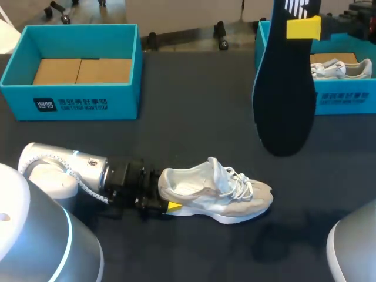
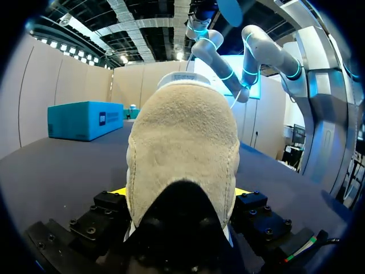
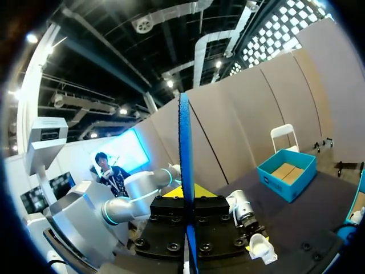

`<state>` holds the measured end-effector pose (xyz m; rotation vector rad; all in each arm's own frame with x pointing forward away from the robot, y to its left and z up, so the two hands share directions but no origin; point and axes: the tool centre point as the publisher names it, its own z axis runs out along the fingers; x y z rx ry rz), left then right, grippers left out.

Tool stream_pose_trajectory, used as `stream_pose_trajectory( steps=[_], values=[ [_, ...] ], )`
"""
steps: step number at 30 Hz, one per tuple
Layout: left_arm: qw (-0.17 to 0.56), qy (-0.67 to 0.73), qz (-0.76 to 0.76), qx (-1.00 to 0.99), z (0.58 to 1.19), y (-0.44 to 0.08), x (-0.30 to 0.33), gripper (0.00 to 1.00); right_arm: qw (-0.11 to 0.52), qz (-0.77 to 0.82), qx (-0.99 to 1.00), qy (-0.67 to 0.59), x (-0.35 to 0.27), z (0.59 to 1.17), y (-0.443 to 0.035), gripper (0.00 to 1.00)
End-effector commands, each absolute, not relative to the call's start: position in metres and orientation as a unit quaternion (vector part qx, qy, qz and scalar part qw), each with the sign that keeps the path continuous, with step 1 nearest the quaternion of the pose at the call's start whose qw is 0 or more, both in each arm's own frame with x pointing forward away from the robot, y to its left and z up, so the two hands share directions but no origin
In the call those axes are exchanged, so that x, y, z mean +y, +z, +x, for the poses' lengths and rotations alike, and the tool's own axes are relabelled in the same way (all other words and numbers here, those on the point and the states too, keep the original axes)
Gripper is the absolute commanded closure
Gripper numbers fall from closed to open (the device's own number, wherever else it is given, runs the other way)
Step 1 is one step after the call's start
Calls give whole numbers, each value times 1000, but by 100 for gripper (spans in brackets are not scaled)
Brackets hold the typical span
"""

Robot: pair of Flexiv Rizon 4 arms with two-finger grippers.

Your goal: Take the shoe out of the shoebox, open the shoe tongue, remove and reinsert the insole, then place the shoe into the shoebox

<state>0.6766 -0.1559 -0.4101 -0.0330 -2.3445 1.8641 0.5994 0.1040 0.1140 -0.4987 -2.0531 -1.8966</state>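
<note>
shoe: white sneaker (image 1: 214,191) sitting on its sole on the dark matte counter (image 1: 194,117), out of both boxes. The upper looks like mesh, the laces are white, and the opening faces up.
heel: up close it's fuzzy beige suede, rounded like a dome.
left jaws: clenched on the sneaker's heel, one yellow tip on each side. The left arm (image 1: 70,170) lies low along the counter.
insole: long, flat dark insole (image 1: 285,100), rounded at the lower end, hanging upright in the air well above the counter. Edge-on it's a thin blue foam strip.
right jaws: grasping the insole near its upper end.
left box: teal cardboard (image 1: 76,103), open top, plain brown floor inside.
right box: same teal (image 1: 352,97), with a second pale shoe (image 1: 341,69) lying in it.
</note>
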Motion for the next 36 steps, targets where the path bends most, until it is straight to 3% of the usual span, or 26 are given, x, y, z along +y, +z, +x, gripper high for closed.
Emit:
stream_pose_trajectory(
  steps=[1, 6, 7, 8, 9, 10, 24, 36],
  values=[
    [77, 627, -16, -775, 675, -405, -161, 100, 152, -173, -716, -659, 106, 603, 115, 100],
    [79, 624, -4, -778, 671, -408, -162, 100, 152, -173, -716, -659, 106, 603, 115, 100],
    [80, 623, -3, -778, 670, -409, -161, 89, 152, -173, -716, -659, 106, 603, 115, 100],
    [81, 621, -4, -779, 670, -409, -160, 66, 152, -173, -716, -659, 106, 603, 115, 100],
    [81, 621, -5, -780, 670, -410, -160, 66, 152, -173, -716, -659, 106, 603, 115, 100],
    [80, 620, -5, -781, 669, -410, -159, 2, 152, -173, -716, -659, 106, 603, 115, 100],
    [77, 596, -30, -799, 682, -400, -131, 0, 152, -173, -716, -659, 106, 603, 115, 100],
    [88, 497, -74, -860, 682, -382, -93, 0, 152, -173, -716, -659, 106, 603, 115, 100]
  ],
)
